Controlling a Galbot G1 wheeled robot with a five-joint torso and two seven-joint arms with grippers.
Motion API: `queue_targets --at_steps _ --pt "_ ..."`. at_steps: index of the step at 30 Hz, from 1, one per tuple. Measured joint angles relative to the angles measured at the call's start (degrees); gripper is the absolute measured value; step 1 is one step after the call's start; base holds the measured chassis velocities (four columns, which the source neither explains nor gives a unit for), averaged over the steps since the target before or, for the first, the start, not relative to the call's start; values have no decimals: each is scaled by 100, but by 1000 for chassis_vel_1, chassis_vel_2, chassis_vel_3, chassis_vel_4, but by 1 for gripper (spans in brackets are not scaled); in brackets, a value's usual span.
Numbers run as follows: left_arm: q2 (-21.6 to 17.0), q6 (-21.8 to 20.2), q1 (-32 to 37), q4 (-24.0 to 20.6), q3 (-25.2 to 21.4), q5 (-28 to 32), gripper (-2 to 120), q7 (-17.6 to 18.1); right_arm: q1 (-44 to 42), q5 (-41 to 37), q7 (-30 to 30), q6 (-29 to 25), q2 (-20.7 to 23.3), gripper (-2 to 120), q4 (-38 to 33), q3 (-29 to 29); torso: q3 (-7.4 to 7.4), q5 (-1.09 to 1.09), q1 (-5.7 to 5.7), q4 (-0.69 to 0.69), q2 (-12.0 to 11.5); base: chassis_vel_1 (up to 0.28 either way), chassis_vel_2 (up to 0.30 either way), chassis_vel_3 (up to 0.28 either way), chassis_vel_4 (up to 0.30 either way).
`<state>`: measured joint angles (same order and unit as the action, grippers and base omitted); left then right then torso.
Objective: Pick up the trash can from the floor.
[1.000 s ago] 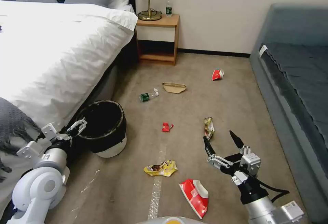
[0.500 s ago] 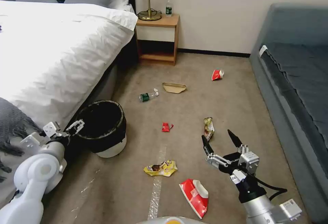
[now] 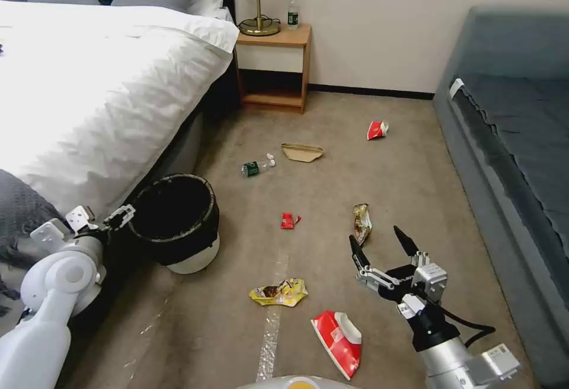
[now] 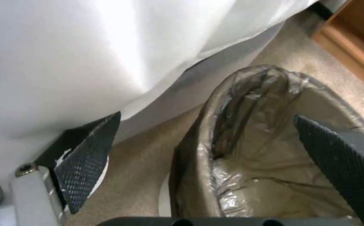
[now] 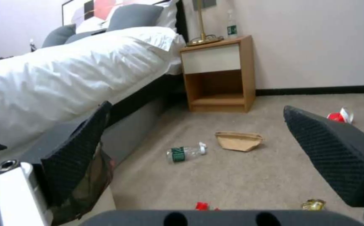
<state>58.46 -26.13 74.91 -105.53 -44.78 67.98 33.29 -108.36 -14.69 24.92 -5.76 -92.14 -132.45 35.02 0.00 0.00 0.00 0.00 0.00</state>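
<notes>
Trash can [image 3: 176, 223] stands upright on the floor [image 3: 332, 181] at the near left, tucked close against the side of the bed [image 3: 101, 86], which leaves little room on its left side for an arm. Perhaps for that reason the left gripper [image 3: 99, 220] sits low at the can's left rim, its elbow bent up from the near-left corner; in the left wrist view its fingers [image 4: 87, 144] are spread wide, one outside the rim and one over the bag-lined mouth, gripping nothing. Over the near right floor, the right gripper [image 3: 382, 244] hangs open and empty among scattered wrappers.
</notes>
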Motion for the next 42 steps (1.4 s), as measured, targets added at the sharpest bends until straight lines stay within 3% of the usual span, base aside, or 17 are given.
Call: queue_targets --at_steps 12,20,23,25,27,28,31,34,38,42 --pt "-88 -111 -529 654 191 7 99 47 53 -147 -70 37 45 100 53 81 0 0 0 -1 0 0 0 0 0" --pt "2 -149 -711 922 219 0 91 51 90 -203 -101 58 85 100 54 94 0 0 0 0 0 0 0 0 0" --pt "77 -199 -781 996 234 -25 85 58 93 -221 -107 62 91 100 43 95 0 0 0 0 0 0 0 0 0" --pt "139 -240 -837 1053 245 -34 73 60 97 -232 -109 68 92 100 25 98 0 0 0 0 0 0 0 0 0" --pt "158 -251 -850 1069 247 -35 70 60 98 -240 -110 73 93 100 18 104 0 0 0 0 0 0 0 0 0" --pt "188 -267 -864 1094 249 -37 61 61 103 -257 -111 81 97 100 8 116 0 1 0 0 0 0 0 0 0" --pt "207 -272 -867 1107 250 -40 58 61 109 -269 -112 84 99 100 7 129 0 0 0 0 0 0 0 0 0" --pt "267 -285 -860 1148 251 -50 40 60 118 -303 -115 92 116 100 7 158 0 -1 0 0 0 0 0 0 0" --pt "291 -285 -843 1148 251 -57 30 60 119 -305 -116 92 120 100 7 161 0 0 0 0 0 0 0 0 0" --pt "300 -286 -804 1119 247 -66 13 38 115 -303 -116 92 110 100 7 151 0 0 0 0 0 0 0 0 0"
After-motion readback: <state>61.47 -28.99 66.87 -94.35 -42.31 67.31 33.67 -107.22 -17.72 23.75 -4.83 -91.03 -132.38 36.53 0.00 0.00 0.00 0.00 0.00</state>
